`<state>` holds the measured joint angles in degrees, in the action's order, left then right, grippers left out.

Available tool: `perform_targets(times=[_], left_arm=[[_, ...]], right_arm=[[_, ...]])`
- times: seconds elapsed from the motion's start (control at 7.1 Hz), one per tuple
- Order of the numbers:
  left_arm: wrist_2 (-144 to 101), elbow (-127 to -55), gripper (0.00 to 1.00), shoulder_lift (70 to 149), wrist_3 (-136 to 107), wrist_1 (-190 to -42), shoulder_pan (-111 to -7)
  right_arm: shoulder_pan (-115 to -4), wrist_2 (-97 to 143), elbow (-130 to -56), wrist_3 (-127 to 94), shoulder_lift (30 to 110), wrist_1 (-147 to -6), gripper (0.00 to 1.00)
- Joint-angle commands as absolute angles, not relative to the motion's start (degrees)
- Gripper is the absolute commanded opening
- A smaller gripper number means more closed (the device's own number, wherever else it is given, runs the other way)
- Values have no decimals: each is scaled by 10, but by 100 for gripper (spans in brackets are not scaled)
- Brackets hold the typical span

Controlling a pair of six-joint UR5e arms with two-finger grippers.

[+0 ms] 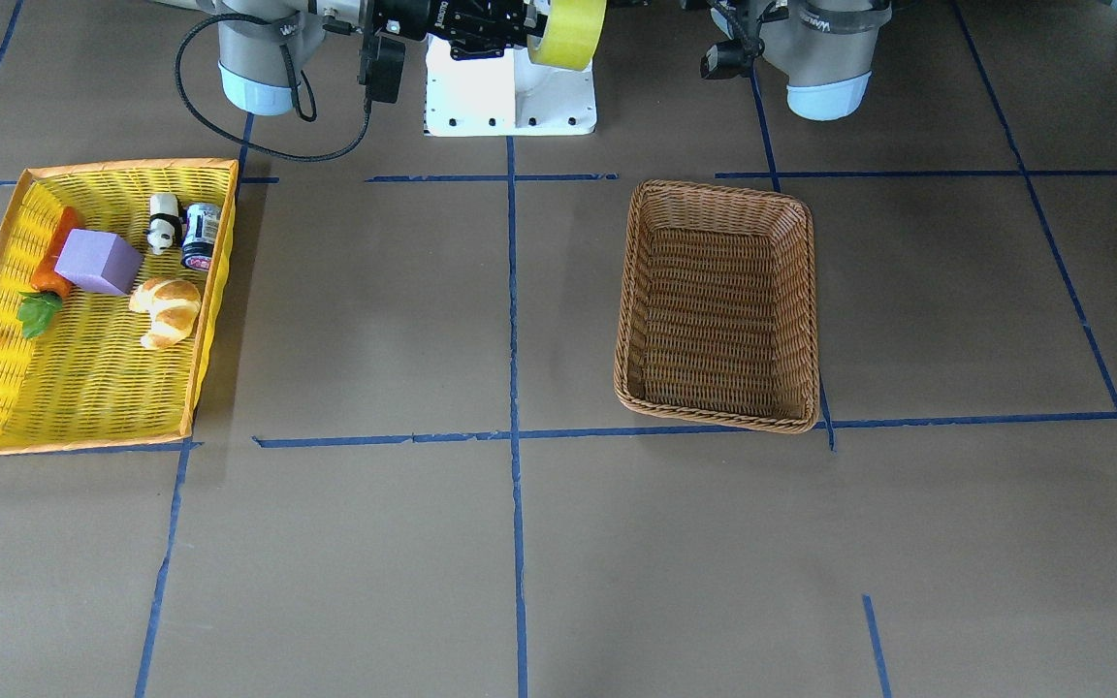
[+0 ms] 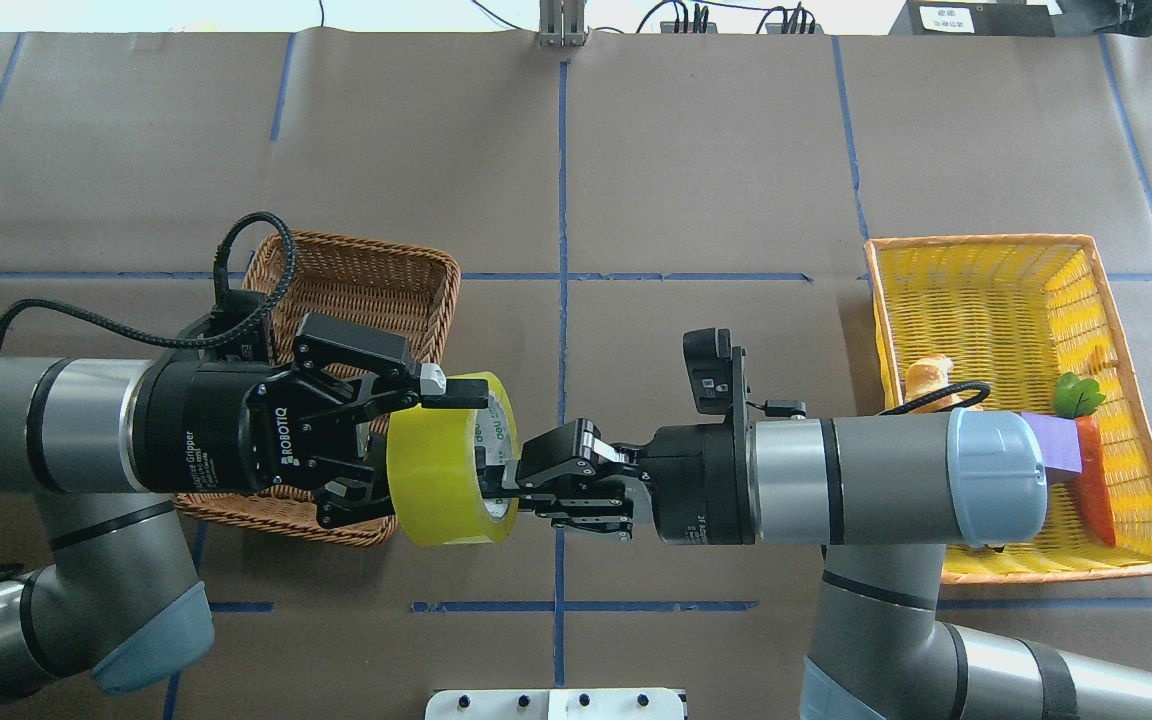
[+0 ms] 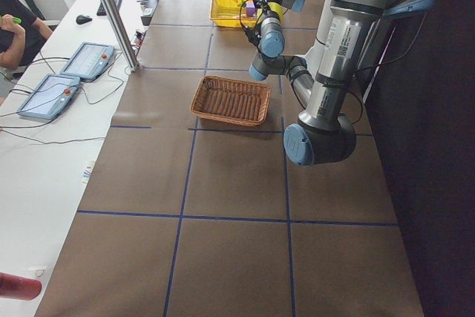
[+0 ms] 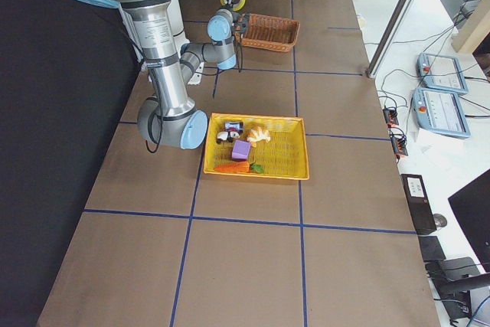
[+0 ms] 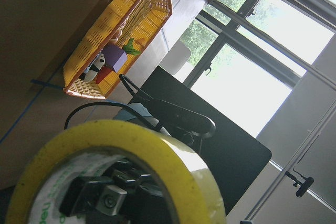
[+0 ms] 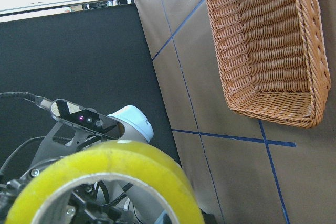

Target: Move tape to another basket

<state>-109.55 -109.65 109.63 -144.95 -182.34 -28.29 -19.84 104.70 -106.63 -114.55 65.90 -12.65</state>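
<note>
Tape (image 2: 436,470) aloft between left hand (image 2: 419,455) and right hand (image 2: 516,485), clear of basket (image 2: 376,275)

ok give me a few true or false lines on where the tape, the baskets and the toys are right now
1. The tape lies inside the brown basket. False: it is up in the air, off the table, between the two arms.
2. The brown basket has nothing in it. True.
3. The left gripper and the right gripper are both at the tape, one from each side. True.
4. The purple block sits on the bare table. False: it is in the yellow tray, next to the carrot.
5. The croissant is in the yellow tray. True.
</note>
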Motion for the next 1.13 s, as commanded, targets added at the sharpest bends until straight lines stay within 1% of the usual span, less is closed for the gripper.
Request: perform_targets(times=[0.0,0.42,0.99], left_arm=[[-1096,-1098,5,1095,-1448,-1825,-282],[-1097,-1097,2,1098,-1448,-1825,-280],[-1101,-1101,2,1091,-1446,-1827,-288]], right_arm=[[-196,1045,-1064,-1147,660,-112,99],[-199,1045,-1065,-1147,664,-110,100],[-200,1045,-1065,-1148,665,-110,100]])
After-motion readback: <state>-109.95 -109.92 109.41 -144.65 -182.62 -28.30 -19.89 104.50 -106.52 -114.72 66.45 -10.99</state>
